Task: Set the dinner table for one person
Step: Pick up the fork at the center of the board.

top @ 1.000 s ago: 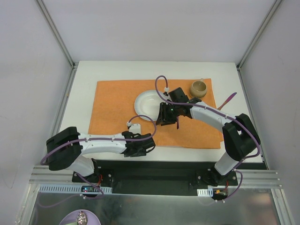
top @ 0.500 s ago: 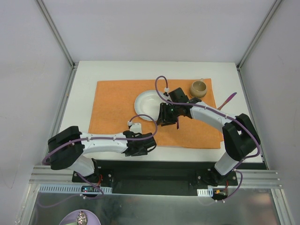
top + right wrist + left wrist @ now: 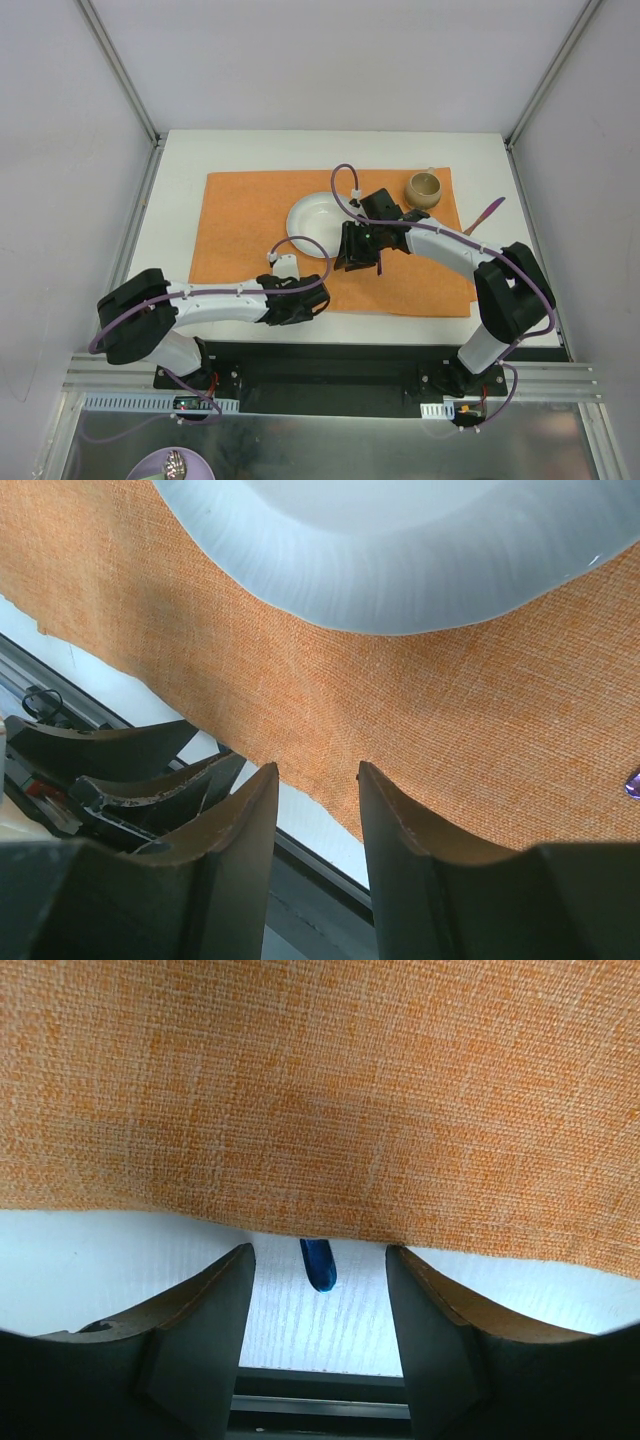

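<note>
The white surface [image 3: 180,200], bordered by metal rails, is seen beneath both arms and is covered across its middle by an orange cloth [image 3: 240,230] that is much smaller than it. On the cloth, 1 white plate [image 3: 312,215] is placed near the centre, and 1 brown cup [image 3: 424,187] is set upright near the far right corner. 1 purple utensil [image 3: 488,214] is laid at a slant just beside the cloth's right edge. The left fingers [image 3: 200,1325] are held low over the near edge of the cloth; they are spread apart and nothing is pinched. A small blue tip [image 3: 318,1265] is seen between them on the bare surface, right at the cloth's edge, and is touched by neither finger. The right fingers [image 3: 235,860] are held above the cloth just on the near side of the plate. They are parted by a narrow gap, and nothing is seen gripped in it. A thin dark object [image 3: 380,264] is seen close beside them from above; whether it is touched cannot be told.
</note>
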